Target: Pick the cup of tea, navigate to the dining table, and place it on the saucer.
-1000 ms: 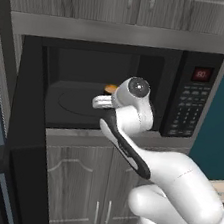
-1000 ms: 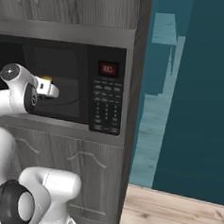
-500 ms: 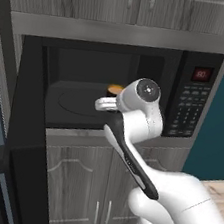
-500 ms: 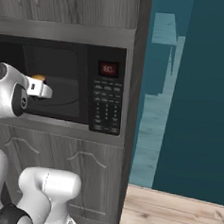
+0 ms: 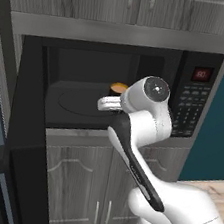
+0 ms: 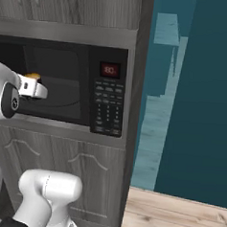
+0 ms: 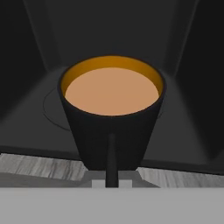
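From the left base view, the open microwave (image 5: 85, 100) shows its dark turntable, and the cup of tea (image 5: 119, 89) peeks out at about 10 o'clock from the arm's round wrist joint, at the front of the oven's mouth. The right base view adds the keypad (image 6: 108, 110) and red display, with the cup (image 6: 32, 75) a mere orange sliver. The hand view faces the cup (image 7: 112, 131) close up, handle toward the camera. Whether the fingers grip it, I cannot tell.
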